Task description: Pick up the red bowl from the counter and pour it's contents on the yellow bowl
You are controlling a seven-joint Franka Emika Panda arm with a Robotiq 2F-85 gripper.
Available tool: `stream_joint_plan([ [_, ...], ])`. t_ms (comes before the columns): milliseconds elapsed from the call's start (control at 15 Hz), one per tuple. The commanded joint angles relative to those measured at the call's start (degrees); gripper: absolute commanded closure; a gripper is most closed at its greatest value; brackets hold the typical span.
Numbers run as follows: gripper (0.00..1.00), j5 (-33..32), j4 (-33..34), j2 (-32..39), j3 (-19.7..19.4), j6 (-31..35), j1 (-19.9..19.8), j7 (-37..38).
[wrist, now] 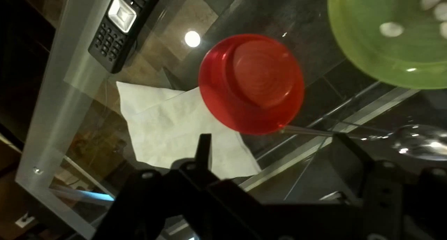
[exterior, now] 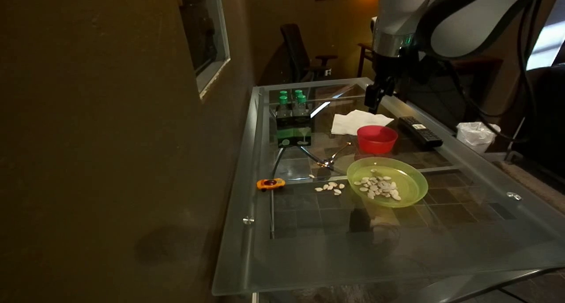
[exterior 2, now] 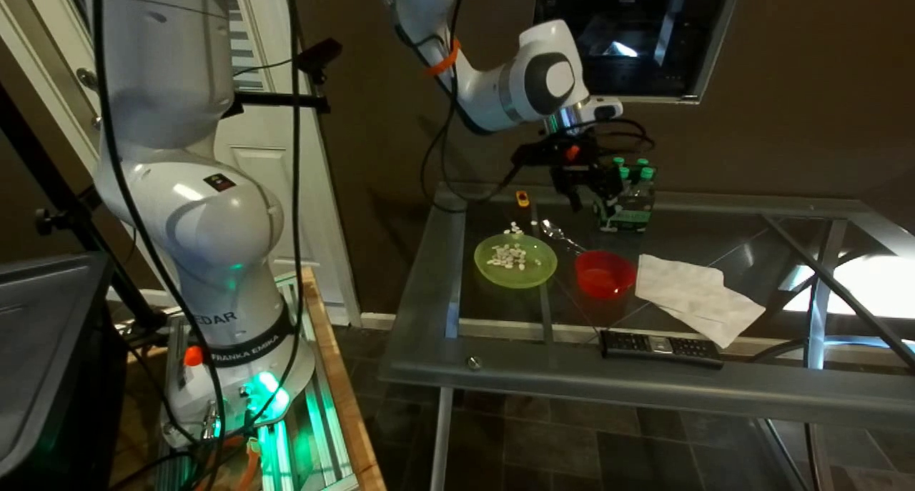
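The red bowl stands upright on the glass counter. It also shows in an exterior view and in the wrist view, where its inside looks bare. The yellow bowl is beside it, also in the wrist view and an exterior view. Pale contents lie in the yellow bowl, and several bits lie on the glass beside it. My gripper is open and empty, above the counter and apart from the red bowl. It shows in both exterior views.
White napkins lie beside the red bowl, and a black remote lies near the counter's edge. A spoon lies close to the red bowl. A bottle carrier and an orange toy car stand near the wall.
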Motion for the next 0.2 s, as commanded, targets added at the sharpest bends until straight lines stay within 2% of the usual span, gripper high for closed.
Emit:
stream_joint_plan([
  [0,0.00,1.9,-7.5,-12.7,14.3,-6.0,-8.4,-6.7],
  [67,0.01,-1.8,-2.4,-6.2,15.7,-4.7,-11.4,-1.2],
  [133,0.00,-1.0,-3.6,-8.3,18.7,-5.6,-12.9,-2.4],
])
